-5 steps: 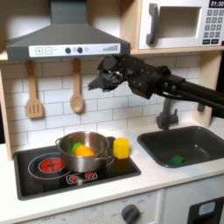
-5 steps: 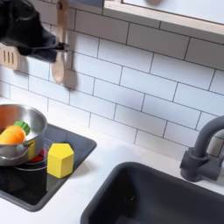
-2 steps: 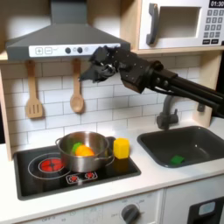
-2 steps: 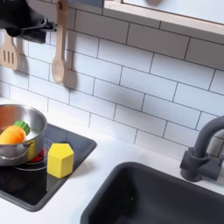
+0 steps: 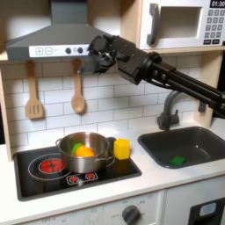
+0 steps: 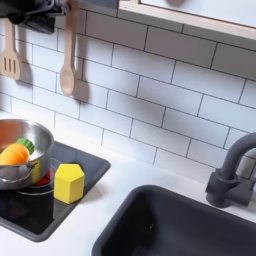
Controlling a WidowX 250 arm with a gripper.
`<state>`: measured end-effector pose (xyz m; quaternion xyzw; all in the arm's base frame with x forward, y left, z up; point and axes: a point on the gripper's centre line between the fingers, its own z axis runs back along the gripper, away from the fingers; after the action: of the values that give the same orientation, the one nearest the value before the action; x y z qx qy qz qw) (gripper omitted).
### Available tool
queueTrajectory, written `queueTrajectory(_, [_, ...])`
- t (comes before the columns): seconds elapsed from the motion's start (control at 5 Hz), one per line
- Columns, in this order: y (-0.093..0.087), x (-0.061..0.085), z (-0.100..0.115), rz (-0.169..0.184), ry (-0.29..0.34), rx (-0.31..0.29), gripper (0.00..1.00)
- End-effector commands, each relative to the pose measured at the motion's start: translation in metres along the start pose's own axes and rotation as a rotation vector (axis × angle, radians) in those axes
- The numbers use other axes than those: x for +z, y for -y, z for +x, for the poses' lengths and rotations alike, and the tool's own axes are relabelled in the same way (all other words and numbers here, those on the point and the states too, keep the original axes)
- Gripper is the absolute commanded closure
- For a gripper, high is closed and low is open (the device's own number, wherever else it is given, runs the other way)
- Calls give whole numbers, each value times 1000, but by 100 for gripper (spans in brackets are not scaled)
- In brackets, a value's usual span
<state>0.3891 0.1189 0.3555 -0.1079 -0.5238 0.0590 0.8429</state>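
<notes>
My black gripper (image 5: 94, 55) hangs high over the stove, just in front of the range hood (image 5: 61, 42); its jaws are too dark to read and nothing shows in them. A small dark part of the gripper (image 6: 36, 12) shows at the top left of the second exterior view. Nearest to it, a wooden spoon (image 5: 77, 93) (image 6: 67, 60) hangs on the tiled wall just below. Far beneath, a steel pot (image 5: 85, 151) (image 6: 12, 140) on the stove (image 5: 53, 176) holds an orange item (image 5: 84, 151) (image 6: 14, 154) and something green. A yellow block (image 5: 122, 148) (image 6: 68, 183) stands right of the pot.
A wooden spatula (image 5: 33, 97) (image 6: 9, 55) hangs left of the spoon. A dark sink (image 5: 206, 149) (image 6: 190, 225) with a faucet (image 5: 167, 112) (image 6: 232, 175) lies on the first exterior view's right, a green item (image 5: 178, 160) in it. A microwave (image 5: 180, 22) sits above.
The gripper has risen and drifted to the first exterior view's left, from beside the spoon up to hood height. Pot, block and utensils stay still.
</notes>
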Motion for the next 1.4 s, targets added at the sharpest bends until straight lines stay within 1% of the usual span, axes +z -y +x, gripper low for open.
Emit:
queueTrajectory(0.0, [-18, 22, -3, 10, -37, 6, 100])
queueTrajectory(0.2, [-15, 23, 4, -8, -16, 9, 100])
queueTrajectory(0.4, [-7, 22, 14, -41, 25, 27, 100])
queueTrajectory(0.6, [-3, 26, 32, -35, 88, 24, 100])
queueTrajectory(0.8, [-6, 20, 35, -20, 102, 19, 100])
queueTrajectory(1.0, [-6, 9, 33, -8, 96, 15, 100])
queueTrajectory(1.2, [-9, 6, 37, 12, 102, 13, 100])
